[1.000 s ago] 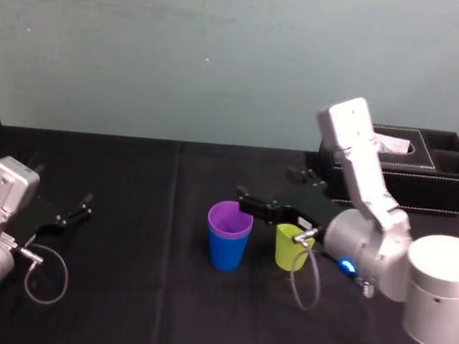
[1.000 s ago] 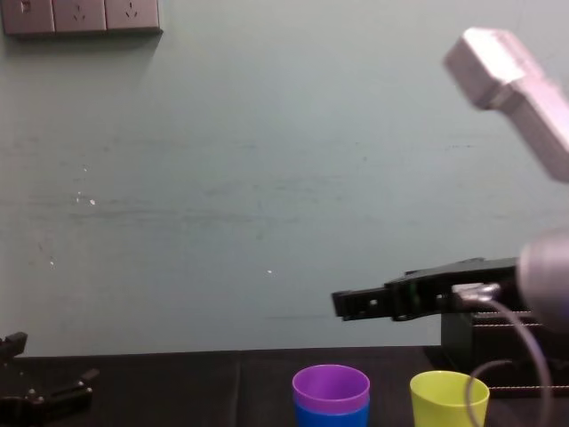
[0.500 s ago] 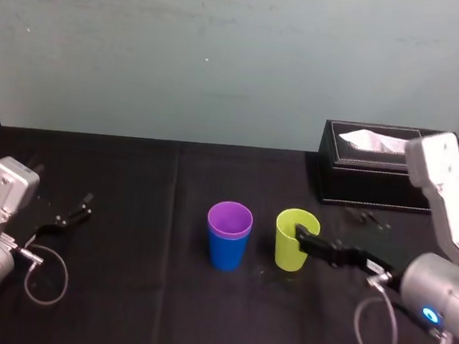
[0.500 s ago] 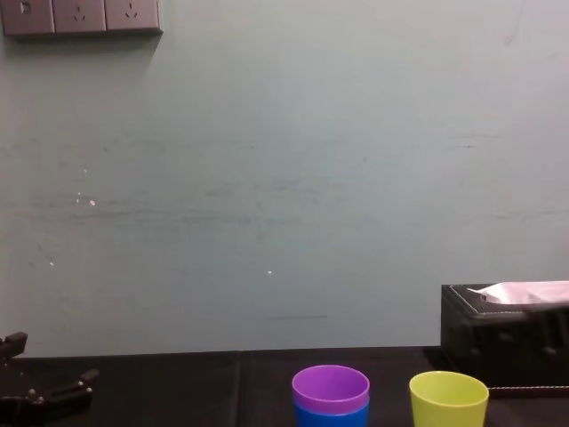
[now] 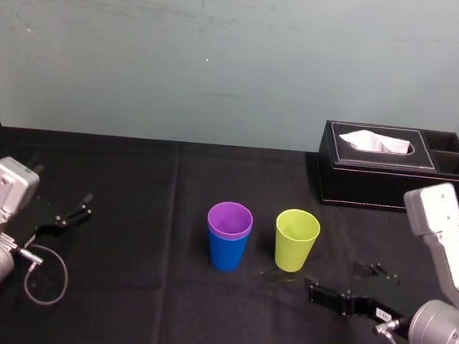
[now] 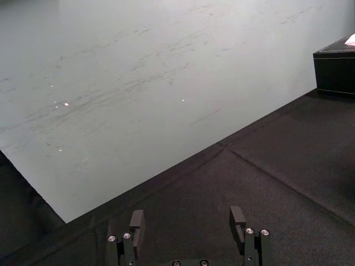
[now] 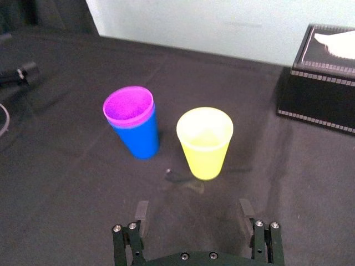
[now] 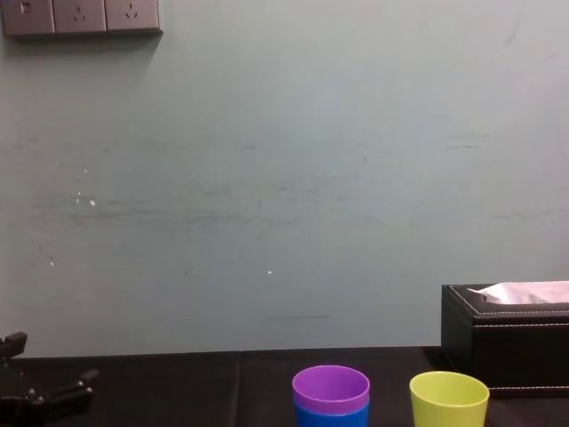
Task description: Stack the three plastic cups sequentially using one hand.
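The purple cup sits nested inside the blue cup at the middle of the black table. The yellow-green cup stands upright just to their right, apart from them. My right gripper is low over the table, in front and to the right of the yellow-green cup, and it is open and empty. In the right wrist view its fingers frame the yellow-green cup, with the purple cup in the blue cup beside it. My left gripper rests open at the far left.
A black tissue box stands at the back right of the black table. A grey cable loop hangs by the left wrist. A wall runs along the table's far edge.
My right gripper has drawn back from above the cups, down and to the right, and now lies in front of the yellow-green cup. The cups and the left arm have not moved.
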{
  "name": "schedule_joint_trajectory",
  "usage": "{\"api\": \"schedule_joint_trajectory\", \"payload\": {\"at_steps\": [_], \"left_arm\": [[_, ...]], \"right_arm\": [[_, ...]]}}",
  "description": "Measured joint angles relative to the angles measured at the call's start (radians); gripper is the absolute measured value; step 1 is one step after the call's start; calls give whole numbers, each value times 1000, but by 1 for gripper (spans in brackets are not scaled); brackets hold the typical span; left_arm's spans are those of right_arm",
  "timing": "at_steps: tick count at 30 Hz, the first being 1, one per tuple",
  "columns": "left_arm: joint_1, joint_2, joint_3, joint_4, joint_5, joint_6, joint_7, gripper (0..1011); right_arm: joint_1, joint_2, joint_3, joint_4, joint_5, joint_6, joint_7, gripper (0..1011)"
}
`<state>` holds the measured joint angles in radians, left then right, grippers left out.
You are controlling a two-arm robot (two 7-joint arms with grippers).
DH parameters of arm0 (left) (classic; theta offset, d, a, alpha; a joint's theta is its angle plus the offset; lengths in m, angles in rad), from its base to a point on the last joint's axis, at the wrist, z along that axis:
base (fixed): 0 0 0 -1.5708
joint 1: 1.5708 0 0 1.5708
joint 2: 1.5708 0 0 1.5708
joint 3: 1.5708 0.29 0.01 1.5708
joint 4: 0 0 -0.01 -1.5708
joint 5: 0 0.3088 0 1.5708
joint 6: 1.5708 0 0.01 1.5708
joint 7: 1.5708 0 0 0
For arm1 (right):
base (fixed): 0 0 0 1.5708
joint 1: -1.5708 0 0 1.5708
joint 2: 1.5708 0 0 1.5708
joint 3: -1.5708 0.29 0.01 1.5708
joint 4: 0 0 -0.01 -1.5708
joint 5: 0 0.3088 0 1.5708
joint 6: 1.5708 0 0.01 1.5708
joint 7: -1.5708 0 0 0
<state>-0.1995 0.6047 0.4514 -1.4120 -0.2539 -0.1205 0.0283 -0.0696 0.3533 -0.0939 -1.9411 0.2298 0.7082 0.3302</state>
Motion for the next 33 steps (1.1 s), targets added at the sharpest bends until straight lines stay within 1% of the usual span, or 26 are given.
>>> {"api": "schedule_joint_trajectory", "payload": {"at_steps": [4, 7, 12, 17, 21, 27, 33], "left_arm": [[0, 0, 0, 0, 0, 0, 0, 1000], [0, 0, 0, 0, 0, 0, 0, 1000], [0, 0, 0, 0, 0, 0, 0, 1000], [0, 0, 0, 0, 0, 0, 0, 1000], [0, 0, 0, 0, 0, 0, 0, 1000], [0, 0, 0, 0, 0, 0, 0, 1000], [0, 0, 0, 0, 0, 0, 0, 1000]], "right_arm": [[-4, 2, -16, 20, -3, -13, -13, 1003], [-3, 0, -37, 44, -12, -43, -30, 1003], [6, -6, -61, 72, -26, -78, -48, 1003], [17, -34, -69, 108, -34, -106, -78, 1003], [26, -49, -75, 131, -41, -124, -92, 1003], [52, -76, -95, 185, -68, -169, -112, 1003], [71, -95, -103, 222, -88, -212, -122, 1003]]}}
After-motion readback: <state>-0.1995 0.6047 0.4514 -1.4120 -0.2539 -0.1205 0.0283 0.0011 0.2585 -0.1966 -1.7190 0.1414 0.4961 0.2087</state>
